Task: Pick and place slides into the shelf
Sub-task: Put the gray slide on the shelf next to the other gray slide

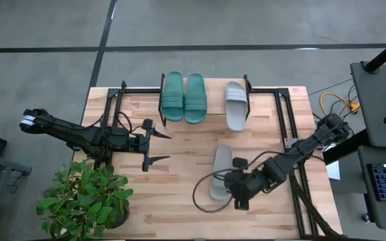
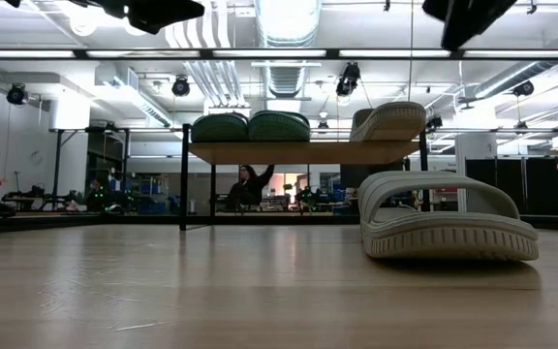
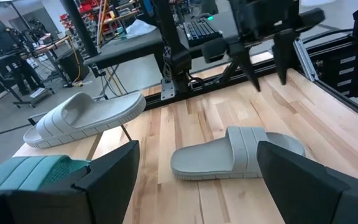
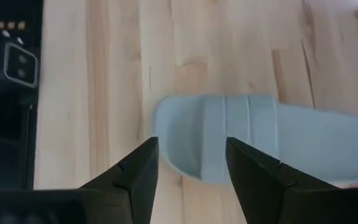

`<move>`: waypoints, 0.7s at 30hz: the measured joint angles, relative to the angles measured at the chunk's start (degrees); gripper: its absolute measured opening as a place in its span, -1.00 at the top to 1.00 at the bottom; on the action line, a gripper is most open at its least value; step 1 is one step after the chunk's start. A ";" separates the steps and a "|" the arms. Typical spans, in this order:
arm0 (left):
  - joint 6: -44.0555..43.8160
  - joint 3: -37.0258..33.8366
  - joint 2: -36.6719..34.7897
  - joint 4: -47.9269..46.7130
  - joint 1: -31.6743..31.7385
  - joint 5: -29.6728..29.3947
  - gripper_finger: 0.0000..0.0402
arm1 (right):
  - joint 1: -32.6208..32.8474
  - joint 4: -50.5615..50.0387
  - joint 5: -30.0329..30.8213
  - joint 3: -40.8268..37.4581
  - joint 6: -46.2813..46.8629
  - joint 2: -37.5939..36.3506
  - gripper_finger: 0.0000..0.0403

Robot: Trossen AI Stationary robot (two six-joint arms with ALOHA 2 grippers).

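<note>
Two teal slides (image 1: 183, 98) and one light grey slide (image 1: 236, 105) lie sole down on the shelf (image 2: 298, 152) at the table's far edge. A second grey slide (image 1: 220, 173) rests sole down on the tabletop, right of centre. My right gripper (image 4: 191, 155) hovers open above this slide, slanting down, one finger on either side of its strap end, clear of it. In the left wrist view the right gripper (image 3: 267, 71) shows well above the slide (image 3: 235, 152). My left gripper (image 1: 159, 146) waits open at the table's left, pointing level toward the right.
A potted plant (image 1: 86, 201) stands at the near left corner. Black frame rails (image 1: 290, 120) run along the table's sides. A dark cable loop (image 1: 203, 201) hangs from my right arm over the slide's near end. A person (image 2: 248, 184) shows in the room beyond the shelf.
</note>
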 joint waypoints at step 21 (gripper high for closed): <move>-1.40 -0.04 0.00 -0.26 0.00 0.03 -0.53 | 8.92 3.02 12.70 4.47 0.00 14.90 0.36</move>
